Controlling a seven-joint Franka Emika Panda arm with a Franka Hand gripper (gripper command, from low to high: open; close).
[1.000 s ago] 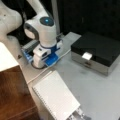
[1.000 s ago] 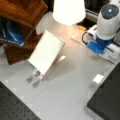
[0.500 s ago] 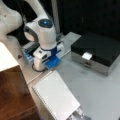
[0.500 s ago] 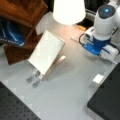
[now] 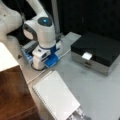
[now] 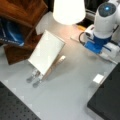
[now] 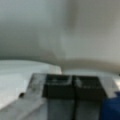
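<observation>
The grey table [image 5: 100,95] carries everything in both front views. The white Franka arm [image 5: 41,27] folds low over it, its gripper [image 7: 73,86] just above the surface; in the wrist view the dark fingertips [image 7: 58,87] sit pressed together, holding nothing. Well apart lie a black box [image 5: 98,48], a white spiral notebook [image 5: 56,96] on its stand, and a small white tag [image 6: 98,78].

A robotics lab, by the look of it: a white robot arm [image 5: 41,30] stands bolted on a grey bench [image 6: 75,82], a black perforated optical breadboard [image 6: 12,105] lies at the bench's edge, and a lamp shade [image 6: 68,11] and black equipment box [image 5: 96,53] sit close by.
</observation>
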